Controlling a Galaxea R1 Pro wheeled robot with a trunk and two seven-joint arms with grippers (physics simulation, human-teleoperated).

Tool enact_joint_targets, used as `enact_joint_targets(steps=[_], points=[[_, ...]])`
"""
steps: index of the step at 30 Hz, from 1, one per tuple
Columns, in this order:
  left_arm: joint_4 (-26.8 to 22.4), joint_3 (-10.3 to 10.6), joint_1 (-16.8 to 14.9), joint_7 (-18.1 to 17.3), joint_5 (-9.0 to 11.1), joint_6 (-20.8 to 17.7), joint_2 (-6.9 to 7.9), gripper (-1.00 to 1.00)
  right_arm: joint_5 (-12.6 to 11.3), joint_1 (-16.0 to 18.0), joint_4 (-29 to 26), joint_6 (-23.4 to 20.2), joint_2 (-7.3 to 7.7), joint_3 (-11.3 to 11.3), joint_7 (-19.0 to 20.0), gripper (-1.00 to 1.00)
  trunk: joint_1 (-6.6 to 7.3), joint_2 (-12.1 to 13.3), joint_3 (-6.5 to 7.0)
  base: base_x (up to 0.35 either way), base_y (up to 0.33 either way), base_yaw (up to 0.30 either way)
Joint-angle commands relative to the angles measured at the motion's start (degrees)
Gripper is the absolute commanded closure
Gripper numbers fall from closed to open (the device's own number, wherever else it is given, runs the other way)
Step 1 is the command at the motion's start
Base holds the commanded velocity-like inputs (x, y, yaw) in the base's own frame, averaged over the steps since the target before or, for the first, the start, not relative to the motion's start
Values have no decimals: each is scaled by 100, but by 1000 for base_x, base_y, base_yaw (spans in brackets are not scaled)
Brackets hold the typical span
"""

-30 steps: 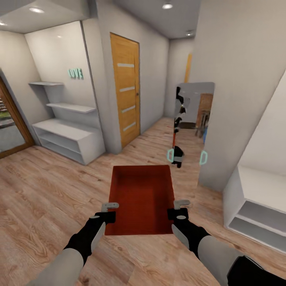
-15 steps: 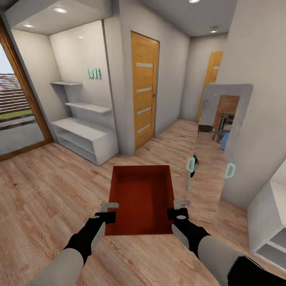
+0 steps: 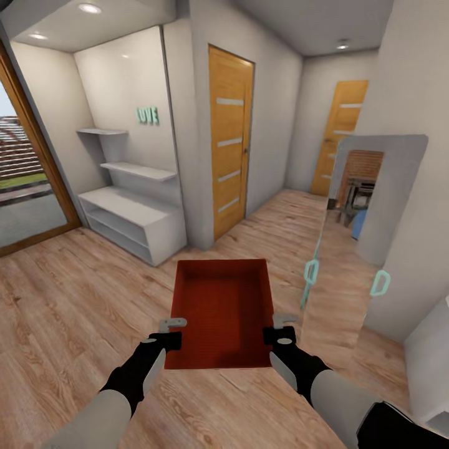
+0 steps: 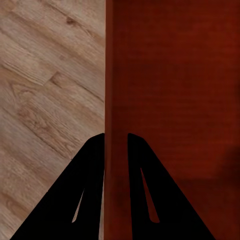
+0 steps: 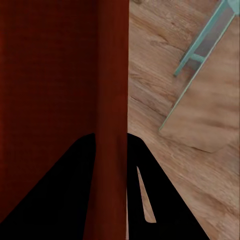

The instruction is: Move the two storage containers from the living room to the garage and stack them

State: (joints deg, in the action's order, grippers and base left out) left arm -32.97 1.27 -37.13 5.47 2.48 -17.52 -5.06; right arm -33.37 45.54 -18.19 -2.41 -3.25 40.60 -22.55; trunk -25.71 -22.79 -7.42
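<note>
Both sets of jaws are clamped on the storage container (image 3: 223, 312), left gripper (image 3: 170, 332) on one side wall, right gripper (image 3: 280, 328) on the opposite one, so the bin hangs between them over the wood plank floor (image 3: 68, 312). Thin walls look light but flexy to me, so gripping near the corners seems safest.
</note>
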Motion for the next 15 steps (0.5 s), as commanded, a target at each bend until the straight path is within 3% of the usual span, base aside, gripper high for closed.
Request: enact_joint_targets(steps=[1, 15], points=[[-20, 49, -5, 68, -20, 134, 5, 100, -137, 8, 158, -128, 7, 75, -65, 100, -7, -13, -12, 323, 79, 0], [-19, 49, -5, 68, -19, 134, 4, 100, -137, 8, 158, -128, 7, 79, -61, 100, -7, -13, -12, 323, 79, 0]])
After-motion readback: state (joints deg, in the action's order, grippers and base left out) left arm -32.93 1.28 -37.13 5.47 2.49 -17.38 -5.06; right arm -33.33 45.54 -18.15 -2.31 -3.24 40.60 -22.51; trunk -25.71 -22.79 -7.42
